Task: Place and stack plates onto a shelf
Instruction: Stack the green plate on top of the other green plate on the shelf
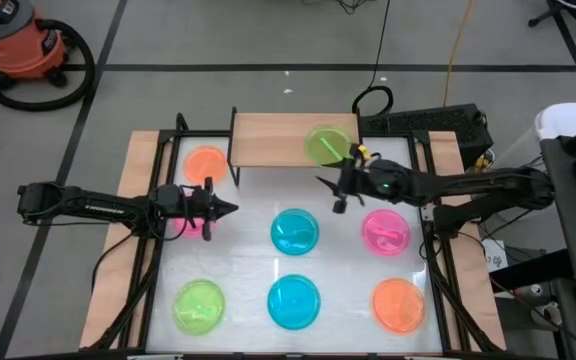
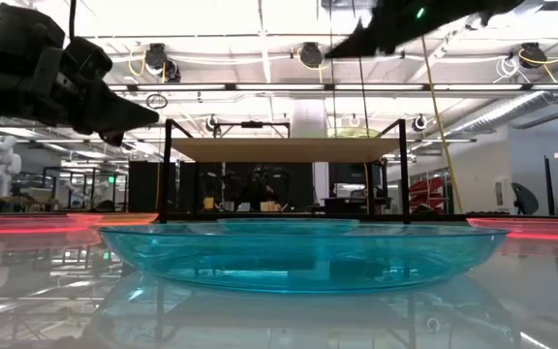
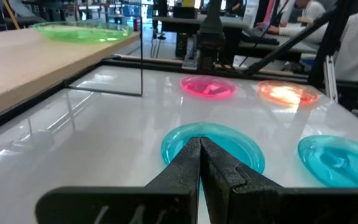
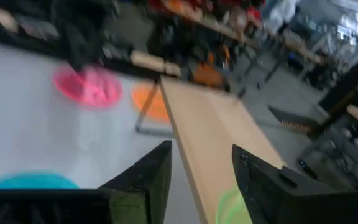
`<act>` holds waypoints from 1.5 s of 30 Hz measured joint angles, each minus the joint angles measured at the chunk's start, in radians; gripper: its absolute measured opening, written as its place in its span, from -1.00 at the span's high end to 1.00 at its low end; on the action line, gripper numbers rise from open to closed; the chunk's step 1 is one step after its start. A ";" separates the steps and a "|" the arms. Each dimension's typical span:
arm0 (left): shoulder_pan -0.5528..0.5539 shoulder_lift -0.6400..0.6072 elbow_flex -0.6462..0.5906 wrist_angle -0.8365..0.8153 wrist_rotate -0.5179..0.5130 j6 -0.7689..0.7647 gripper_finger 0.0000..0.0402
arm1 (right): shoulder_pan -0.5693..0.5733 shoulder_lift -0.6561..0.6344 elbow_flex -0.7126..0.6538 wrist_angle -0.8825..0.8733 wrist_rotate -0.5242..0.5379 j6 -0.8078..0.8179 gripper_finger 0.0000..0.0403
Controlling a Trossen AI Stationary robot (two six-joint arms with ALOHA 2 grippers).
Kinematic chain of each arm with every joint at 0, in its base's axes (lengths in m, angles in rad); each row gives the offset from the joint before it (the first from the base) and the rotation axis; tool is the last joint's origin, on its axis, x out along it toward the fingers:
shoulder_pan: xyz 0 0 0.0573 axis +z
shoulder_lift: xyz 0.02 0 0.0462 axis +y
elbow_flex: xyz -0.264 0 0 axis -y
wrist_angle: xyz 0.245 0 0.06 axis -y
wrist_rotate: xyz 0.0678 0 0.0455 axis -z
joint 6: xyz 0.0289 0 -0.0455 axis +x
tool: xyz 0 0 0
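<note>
A translucent green plate (image 1: 325, 143) lies flat on the shelf (image 1: 268, 139), a pale wooden board on thin black legs. The right tool (image 1: 344, 179), spread open, hovers beside it; the left tool (image 1: 230, 208) is closed above the glossy white counter (image 1: 248, 265).

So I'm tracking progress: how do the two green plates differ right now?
The green plate on the shelf lies on the wooden board, by the open right gripper. The green plate on the table lies on the white top at the near left corner, away from both grippers. Both are round, translucent, unstacked.
</note>
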 joint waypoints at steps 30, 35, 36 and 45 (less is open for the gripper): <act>-0.192 0.105 0.673 -1.007 -0.168 0.082 0.94 | 0.297 -0.396 -0.391 0.401 0.000 0.032 0.29; -0.274 0.197 0.846 -1.141 -0.333 0.216 0.94 | 0.311 -0.396 -0.391 0.401 0.001 0.030 0.29; -0.277 0.207 0.854 -1.137 -0.338 0.191 0.94 | 0.313 -0.396 -0.391 0.400 0.001 0.030 0.29; -0.278 0.311 0.857 -1.177 -0.344 0.059 0.94 | 0.323 -0.393 -0.391 0.385 0.002 0.055 0.29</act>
